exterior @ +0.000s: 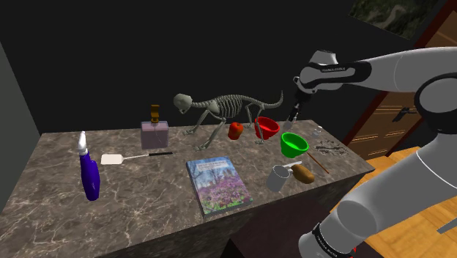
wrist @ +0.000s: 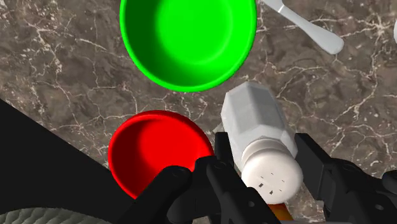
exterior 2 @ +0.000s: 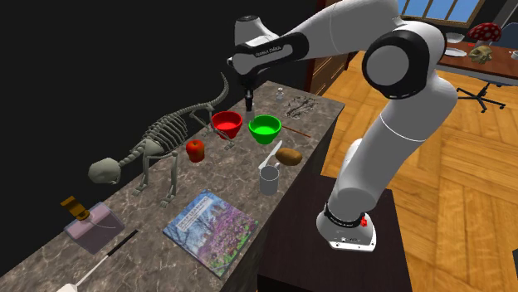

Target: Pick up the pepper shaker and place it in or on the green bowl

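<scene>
My black gripper [wrist: 267, 156] is shut on a white pepper shaker [wrist: 259, 127], its holed cap toward the camera and a finger on each side. It hangs above the marble counter. The green bowl [wrist: 188, 38] lies just beyond the shaker's far end and is empty. In the shoulder view the gripper [exterior: 294, 113] hovers above and a little behind the green bowl [exterior: 294, 144], close to the red bowl [exterior: 266, 127]. In the second exterior view the gripper [exterior 2: 248, 106] hangs over the gap between the red bowl [exterior 2: 227, 123] and the green bowl [exterior 2: 265, 127].
A cat skeleton [exterior: 220, 110], a red fruit [exterior: 235, 131], a book [exterior: 217, 183], a grey cup [exterior: 277, 177], a brown lump [exterior: 303, 173], keys [exterior: 329, 149], a spoon [wrist: 305, 28] and a blue spray bottle [exterior: 89, 172] share the counter. The counter's edge runs close behind the bowls.
</scene>
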{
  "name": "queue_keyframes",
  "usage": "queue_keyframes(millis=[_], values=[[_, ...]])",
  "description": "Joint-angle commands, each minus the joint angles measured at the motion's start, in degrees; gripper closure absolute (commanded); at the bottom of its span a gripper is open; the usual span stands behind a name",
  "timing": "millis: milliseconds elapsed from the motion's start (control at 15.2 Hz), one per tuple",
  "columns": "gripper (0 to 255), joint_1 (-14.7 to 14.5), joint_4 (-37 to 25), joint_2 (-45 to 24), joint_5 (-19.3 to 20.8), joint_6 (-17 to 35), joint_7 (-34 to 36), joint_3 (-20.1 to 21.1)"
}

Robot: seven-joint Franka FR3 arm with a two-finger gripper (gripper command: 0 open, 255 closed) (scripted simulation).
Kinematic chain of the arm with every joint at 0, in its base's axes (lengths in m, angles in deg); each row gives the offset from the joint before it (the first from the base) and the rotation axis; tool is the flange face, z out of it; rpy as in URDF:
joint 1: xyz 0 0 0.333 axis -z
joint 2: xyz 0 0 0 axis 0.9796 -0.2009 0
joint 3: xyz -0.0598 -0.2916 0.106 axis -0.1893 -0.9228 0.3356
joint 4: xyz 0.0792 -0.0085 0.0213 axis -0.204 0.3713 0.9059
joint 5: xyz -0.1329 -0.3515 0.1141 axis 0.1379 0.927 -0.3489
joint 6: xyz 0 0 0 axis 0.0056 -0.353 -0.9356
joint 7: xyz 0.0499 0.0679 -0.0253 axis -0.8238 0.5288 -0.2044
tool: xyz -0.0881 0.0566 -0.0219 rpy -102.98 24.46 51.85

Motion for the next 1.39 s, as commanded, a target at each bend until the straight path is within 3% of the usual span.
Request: queue_keyframes(millis=[0, 396, 1320], values=[[255, 1.2, -0.7, -0.2, -0.1, -0.3, -3.1, -1.8], [255, 4.3, -4.7, -3.0, -1.4, -0.9, -12.3, -7.0], [255, 4.4, 2.3, -7.2, -3.1, 9.9, -13.3, -7.8]])
